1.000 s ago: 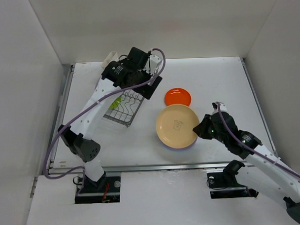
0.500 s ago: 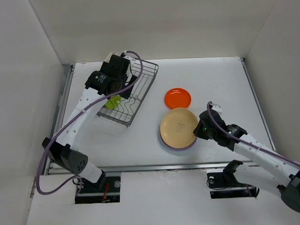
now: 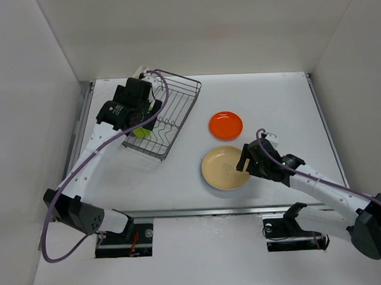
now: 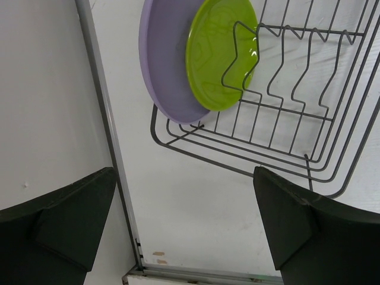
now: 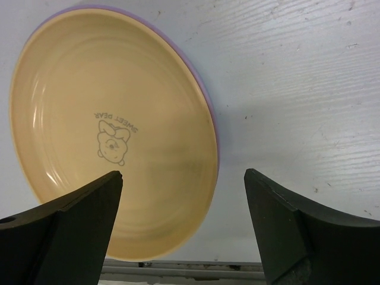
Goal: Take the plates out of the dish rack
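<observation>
The dark wire dish rack stands at the back left. Two plates are upright in its left end: a lavender one and a smaller lime-green one in front of it. My left gripper hovers open above that end of the rack, holding nothing, and it covers most of both plates in the top view. A cream-yellow plate lies flat on the table, with the bluish-purple rim of another plate under it. My right gripper stands open at its right edge.
An orange plate lies flat just behind the cream one. A small white caddy sits at the rack's back left corner. A metal rail runs along the table's left edge, and white walls enclose the table.
My right gripper has opened and let go of the cream-yellow plate, which now lies flat. My left arm has swung left and toward the rack's plate end.
</observation>
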